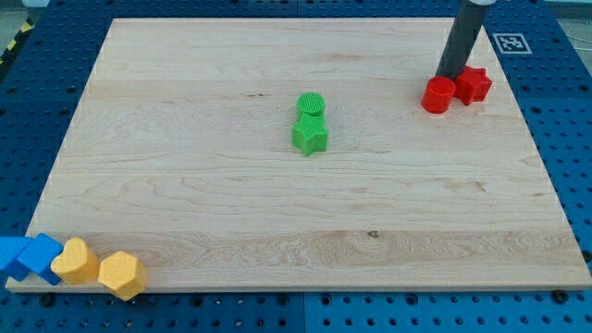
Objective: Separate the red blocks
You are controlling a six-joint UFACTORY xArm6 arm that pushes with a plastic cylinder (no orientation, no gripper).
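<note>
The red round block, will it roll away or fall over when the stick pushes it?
Probably neither. The red cylinder stands on its flat end, low and wide, so it should slide. My tip is just behind it, and the red star block touches it, so that may get nudged too.

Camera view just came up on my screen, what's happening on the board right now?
My tip is down at the view's top right, right behind the two red blocks: the red cylinder and the red star-like block. They sit side by side, touching or nearly so, not yet separated. Two green blocks sit together mid-board. At the view's bottom left corner lie two blue blocks and two yellow blocks, untouched.
</note>
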